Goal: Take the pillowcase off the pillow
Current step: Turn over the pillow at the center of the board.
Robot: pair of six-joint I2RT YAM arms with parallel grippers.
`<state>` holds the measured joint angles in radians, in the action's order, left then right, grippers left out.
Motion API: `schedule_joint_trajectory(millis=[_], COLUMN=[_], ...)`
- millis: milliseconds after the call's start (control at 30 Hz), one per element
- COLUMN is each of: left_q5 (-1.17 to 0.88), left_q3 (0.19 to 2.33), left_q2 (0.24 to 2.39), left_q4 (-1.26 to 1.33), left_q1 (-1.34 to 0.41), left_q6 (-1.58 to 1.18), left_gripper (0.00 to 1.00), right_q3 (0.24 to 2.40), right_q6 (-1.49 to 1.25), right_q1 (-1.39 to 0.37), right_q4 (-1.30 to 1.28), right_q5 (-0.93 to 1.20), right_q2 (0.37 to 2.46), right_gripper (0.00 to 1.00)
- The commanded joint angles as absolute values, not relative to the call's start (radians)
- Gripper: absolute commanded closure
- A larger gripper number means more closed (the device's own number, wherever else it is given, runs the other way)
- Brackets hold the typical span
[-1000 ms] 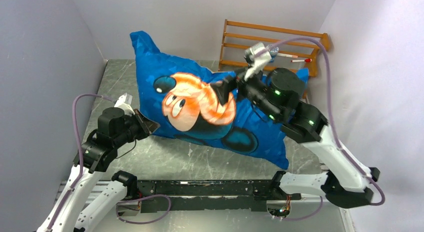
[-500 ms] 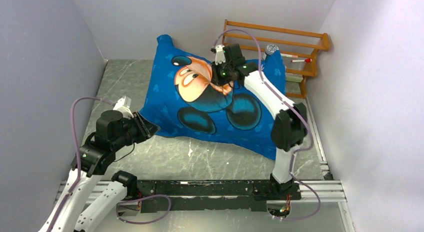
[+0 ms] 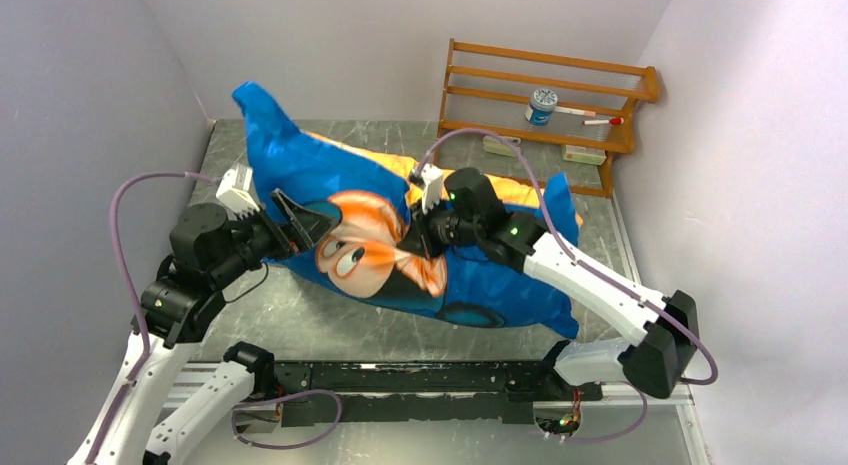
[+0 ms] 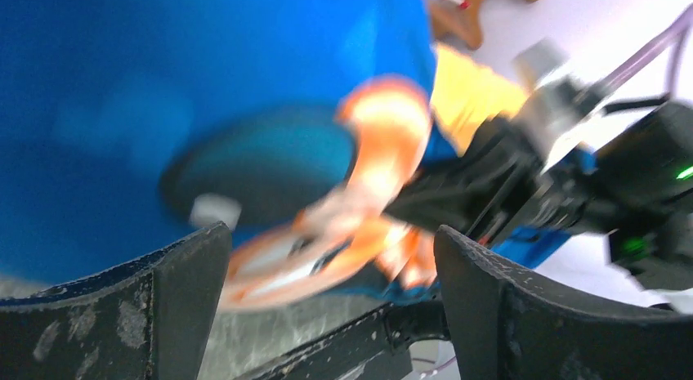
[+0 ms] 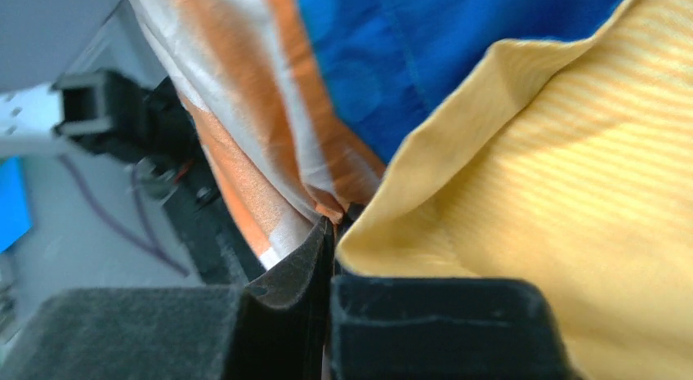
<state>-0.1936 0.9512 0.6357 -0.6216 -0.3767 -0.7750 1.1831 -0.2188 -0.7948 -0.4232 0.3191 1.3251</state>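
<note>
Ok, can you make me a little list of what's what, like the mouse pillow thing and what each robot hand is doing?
pillowcase: blue mouse side up, yellow side behind, lying on the table
pillow: not showing; the case looks stuffed
left gripper: open, beside the case
right gripper: shut, pinching the fabric
back corner: wooden rack with a jar

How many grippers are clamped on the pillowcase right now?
1. The right gripper is pinched shut on a fold of the pillowcase near its middle; the left gripper is open by its left side.
</note>
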Motion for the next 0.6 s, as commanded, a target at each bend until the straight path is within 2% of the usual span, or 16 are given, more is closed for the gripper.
schedule_joint_trajectory(millis=[0, 167, 200, 267, 333, 467, 533, 567], left_q5=[-0.232, -0.158, -0.146, -0.123, -0.126, -0.120, -0.113, -0.117], left_q3=[1.018, 0.973, 0.956, 0.928, 0.893, 0.806, 0.777, 0.764], left_q2=[0.684, 0.747, 0.758, 0.779, 0.778, 0.717, 0.677, 0.657], left_q4=[-0.504, -0.551, -0.568, -0.625, -0.660, -0.704, -0.735, -0.742], left_q1=[-0.379, -0.379, -0.379, -0.379, -0.379, -0.379, -0.379, -0.379], left_q6=[-0.759, -0.730, -0.722, -0.708, -0.696, -0.706, -0.716, -0.717], left_gripper=[0.03, 0.03, 0.08, 0.21, 0.50, 0.91, 0.95, 0.95], right_q3=[1.048, 1.087, 1.099, 1.135, 1.179, 1.290, 1.361, 1.398], right_q6=[-0.308, -0.231, -0.215, -0.187, -0.163, -0.136, -0.120, -0.120], right_q1=[-0.893, -1.011, -1.027, -1.046, -1.055, -1.058, -1.058, -1.058], right_q4=[-0.412, -0.469, -0.485, -0.518, -0.555, -0.607, -0.630, -0.641], right_q5=[0.471, 0.522, 0.531, 0.529, 0.514, 0.454, 0.425, 0.389], right_q2=[1.294, 1.289, 1.289, 1.286, 1.286, 1.276, 1.272, 1.267], right_gripper=[1.00, 1.00, 1.00, 1.00, 1.00, 0.98, 0.92, 0.84])
